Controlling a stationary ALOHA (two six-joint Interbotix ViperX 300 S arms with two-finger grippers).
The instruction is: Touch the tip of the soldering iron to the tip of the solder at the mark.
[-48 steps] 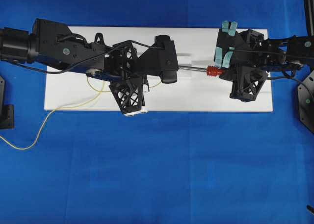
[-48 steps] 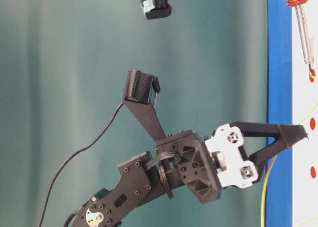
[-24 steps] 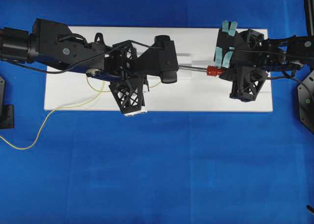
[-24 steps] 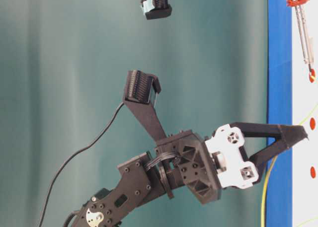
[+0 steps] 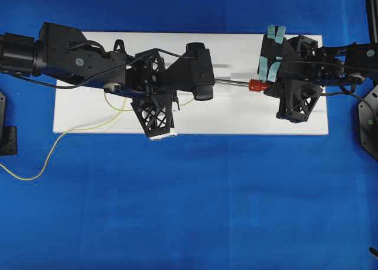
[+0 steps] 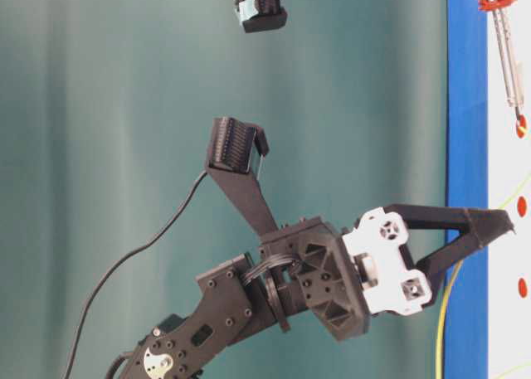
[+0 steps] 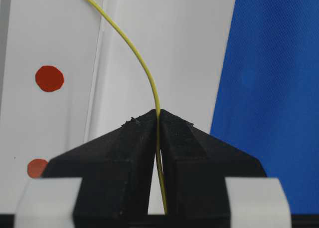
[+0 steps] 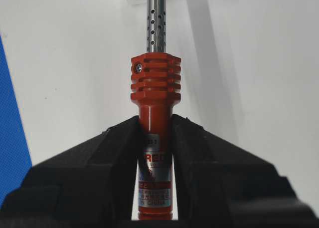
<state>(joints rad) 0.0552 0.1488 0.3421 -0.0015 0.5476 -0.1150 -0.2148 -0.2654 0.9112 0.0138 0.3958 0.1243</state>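
White board (image 5: 236, 113) on blue cloth carries our work: our left gripper (image 7: 158, 119) pinches the solder (image 7: 144, 68), our right gripper (image 8: 155, 125) clamps the soldering iron (image 8: 155, 96), tips apparently meeting at a red mark (image 6: 520, 130), so next we judge only steadiness.

Solder (image 5: 59, 141) left, soldering iron (image 5: 255, 85) right, both over the board (image 5: 236, 116)

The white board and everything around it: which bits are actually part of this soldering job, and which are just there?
Part of the job:
- soldering iron, held by the right gripper
- solder, pinched by the left gripper
- red marks on the white board

Just there:
- blue cloth
- green backdrop
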